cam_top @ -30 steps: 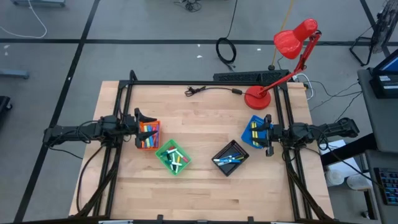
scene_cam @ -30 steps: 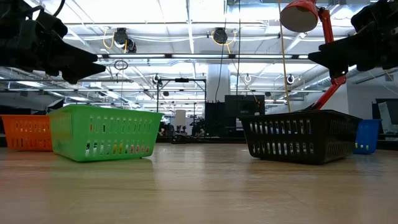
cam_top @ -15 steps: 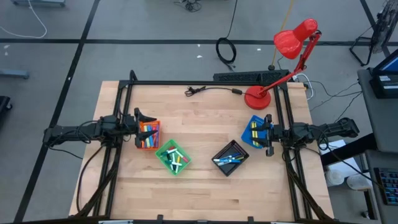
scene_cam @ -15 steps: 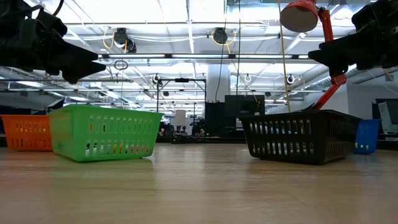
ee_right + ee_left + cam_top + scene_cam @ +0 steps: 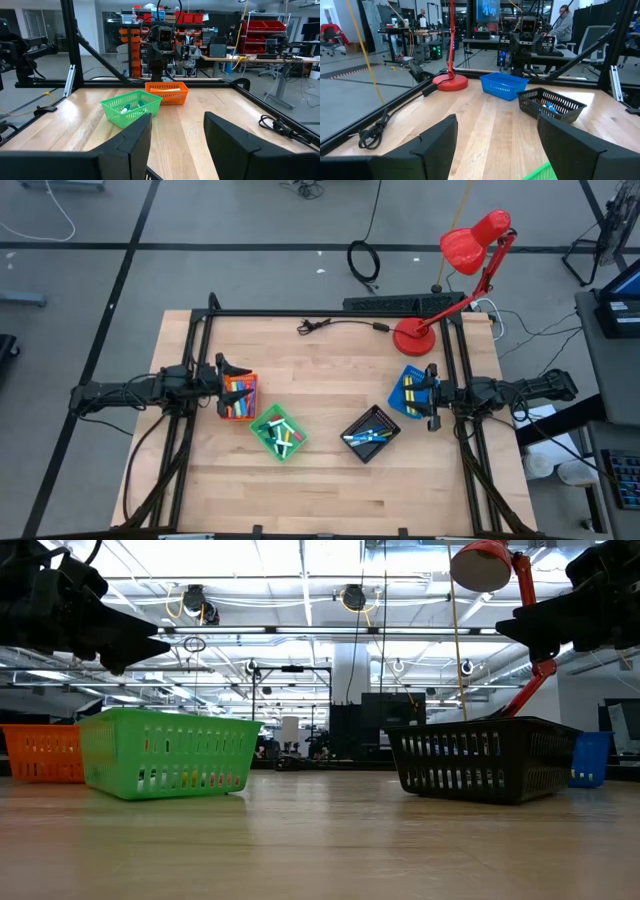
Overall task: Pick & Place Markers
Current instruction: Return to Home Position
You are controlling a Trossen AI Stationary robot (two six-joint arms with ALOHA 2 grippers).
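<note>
The wooden table (image 5: pixel 330 490) fills the middle of the high view. The left arm (image 5: pixel 130 393) lies over its left edge and the right arm (image 5: pixel 510 392) over its right edge, both raised above the surface. The left gripper (image 5: pixel 222 388) hangs at the orange basket (image 5: pixel 40 755) and its fingers (image 5: pixel 437 145) stand apart, holding nothing. The right gripper (image 5: pixel 432 397) hangs over the blue basket (image 5: pixel 590 760), its fingers (image 5: pixel 130 140) also apart and empty. A red lamp (image 5: pixel 470 245) stands at the far right corner. Between the arms sit the green basket (image 5: pixel 170 755) and the black basket (image 5: pixel 480 765). The markers (image 5: pixel 238 398) lie inside the four baskets. A thin black cable (image 5: pixel 335 325) rests near the far edge.
</note>
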